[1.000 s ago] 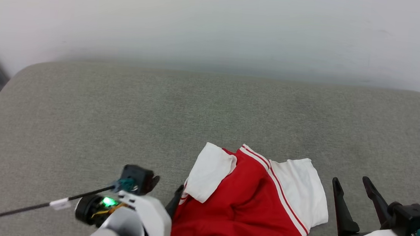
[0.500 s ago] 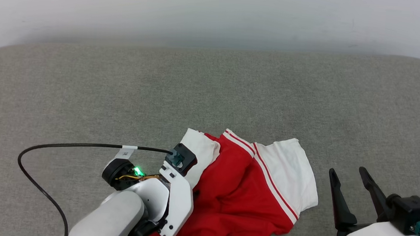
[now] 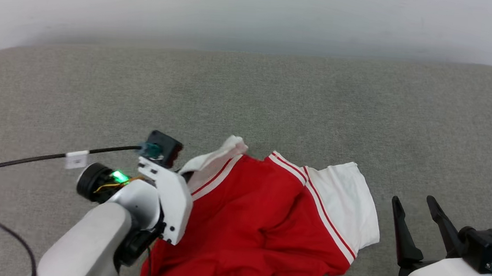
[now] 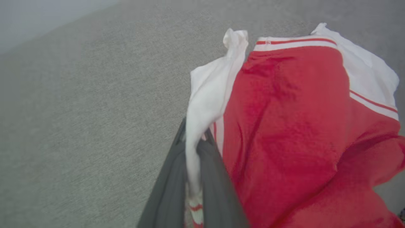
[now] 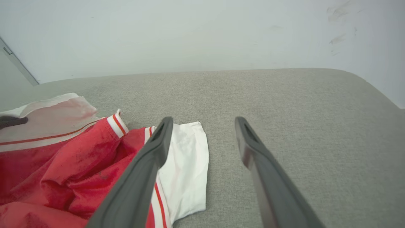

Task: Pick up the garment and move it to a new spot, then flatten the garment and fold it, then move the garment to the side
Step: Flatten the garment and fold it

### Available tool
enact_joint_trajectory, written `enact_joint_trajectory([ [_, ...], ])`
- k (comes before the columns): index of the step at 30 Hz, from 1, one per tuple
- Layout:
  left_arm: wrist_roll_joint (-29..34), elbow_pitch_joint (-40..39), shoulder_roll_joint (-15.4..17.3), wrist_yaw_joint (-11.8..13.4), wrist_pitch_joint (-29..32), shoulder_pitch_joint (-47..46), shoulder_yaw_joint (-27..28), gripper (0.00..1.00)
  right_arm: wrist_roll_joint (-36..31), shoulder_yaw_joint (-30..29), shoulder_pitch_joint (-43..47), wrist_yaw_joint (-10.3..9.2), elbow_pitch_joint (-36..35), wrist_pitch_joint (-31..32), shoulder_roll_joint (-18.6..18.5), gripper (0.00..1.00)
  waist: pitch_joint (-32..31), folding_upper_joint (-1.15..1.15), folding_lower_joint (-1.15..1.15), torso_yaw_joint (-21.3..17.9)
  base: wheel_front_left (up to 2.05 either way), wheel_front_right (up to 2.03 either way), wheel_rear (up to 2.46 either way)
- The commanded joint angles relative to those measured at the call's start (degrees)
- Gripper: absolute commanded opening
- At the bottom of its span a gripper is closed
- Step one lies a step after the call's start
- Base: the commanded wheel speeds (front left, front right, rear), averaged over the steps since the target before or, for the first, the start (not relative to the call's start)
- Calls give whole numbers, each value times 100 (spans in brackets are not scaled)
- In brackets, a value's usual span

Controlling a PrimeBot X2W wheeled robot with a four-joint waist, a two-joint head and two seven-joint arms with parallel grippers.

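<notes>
We are working over a wide grey padded surface [image 3: 276, 92]. The garment [image 3: 260, 231] is lying crumpled on its near part, between our two arms, with much free space behind it. Our right gripper [image 3: 412, 199] is hovering just beside the other white sleeve [image 3: 351, 199], with its two fingers spread wide and touching nothing. Our left gripper [image 4: 193, 139] is pinching the white left sleeve [image 4: 208, 91], with its fingers pressed together on a thin fold of it. We are judging that the flattening is under way. To do it well, we are thinking the left arm should draw the sleeve outward and stay low, because such a small bite of soft fabric can slip out. The rest of the cloth should be staying on the surface while we are spreading the sleeve.
</notes>
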Motion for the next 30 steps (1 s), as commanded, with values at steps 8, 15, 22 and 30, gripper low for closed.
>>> enact_joint_trajectory([
  [8, -905, -298, 113, 1051, -764, 1522, 1218, 0, 49, -34, 36, -4, 18, 72, 7, 100, -129, 0, 0, 283, 0, 0, 0],
  [15, -1309, 14, -52, 1117, -1120, 2313, 1457, 100, 57, -43, 61, -4, 46, 129, 7, 100, -156, 0, 0, 372, 0, 0, 0],
  [22, -897, -110, -112, 1169, -1982, 2154, 1476, 100, 11, -115, 100, -4, 72, 189, 7, 100, -366, 0, 0, 375, 0, 0, 0],
  [30, -99, -638, -19, 1266, -3131, 1951, 1355, 100, 8, -239, 210, -4, 126, 322, 7, 100, -671, 0, 0, 287, 0, 0, 0],
])
